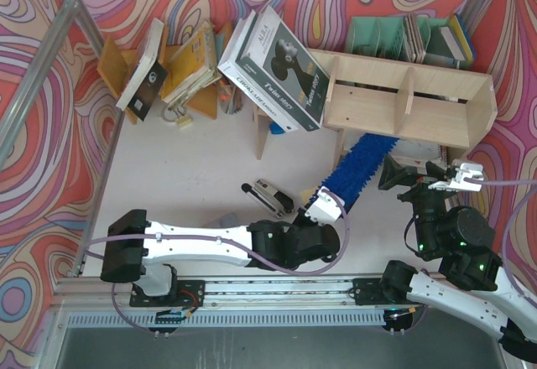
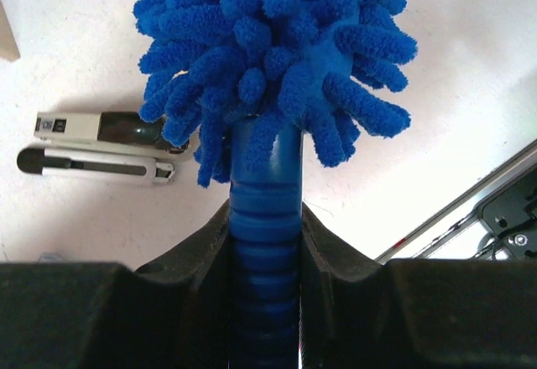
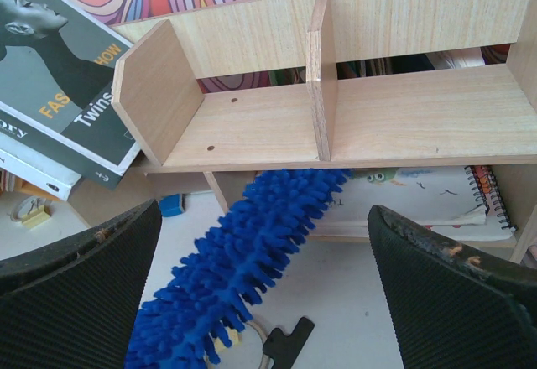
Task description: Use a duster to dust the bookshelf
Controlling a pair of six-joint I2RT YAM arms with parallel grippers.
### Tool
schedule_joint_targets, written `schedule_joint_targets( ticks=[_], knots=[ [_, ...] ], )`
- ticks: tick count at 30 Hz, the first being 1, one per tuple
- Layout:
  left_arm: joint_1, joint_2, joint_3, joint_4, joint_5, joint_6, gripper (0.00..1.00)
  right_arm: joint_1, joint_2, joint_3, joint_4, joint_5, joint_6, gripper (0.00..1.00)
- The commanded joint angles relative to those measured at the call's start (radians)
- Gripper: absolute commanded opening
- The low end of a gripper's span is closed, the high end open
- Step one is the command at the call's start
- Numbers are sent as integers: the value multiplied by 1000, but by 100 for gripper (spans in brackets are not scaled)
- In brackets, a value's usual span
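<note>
The pale plywood bookshelf (image 1: 403,105) stands at the back right, with an upright divider; it also shows in the right wrist view (image 3: 336,117). My left gripper (image 1: 323,210) is shut on the dark blue ribbed handle (image 2: 264,243) of the blue fluffy duster (image 1: 357,168). The duster points up and right, its tip under the shelf's front edge in the right wrist view (image 3: 252,252). My right gripper (image 1: 411,176) is open and empty in front of the shelf, its black fingers (image 3: 453,293) wide apart to the right of the duster.
A large grey book (image 1: 277,67) leans on the shelf's left end. An orange-brown rack (image 1: 168,71) with books stands at the back left, a mint-green file holder (image 1: 403,38) behind the shelf. A stapler (image 1: 268,197) lies on the white table (image 1: 185,168). A spiral notebook (image 3: 419,193) lies under the shelf.
</note>
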Motion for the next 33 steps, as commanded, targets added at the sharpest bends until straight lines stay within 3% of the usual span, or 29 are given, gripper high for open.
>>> schedule_joint_targets(
  ticks=[1,11,18,24,33],
  knots=[
    [-2,-32,-37,-15,-102,-156,0,-1,-6,-4,32,-4,-4,99],
    [-7,-112,-141,-66,-178,-315,0,-1,-6,-4,26,-5,0,99],
    [-9,-32,-81,-5,-118,-271,0,-1,1,-6,29,-7,3,99],
    [-32,-10,-5,-12,-163,-206,0,-2,2,-5,23,-8,7,99],
    [-29,-37,-48,77,-149,-136,0,-1,-11,0,17,-4,6,99]
  ],
)
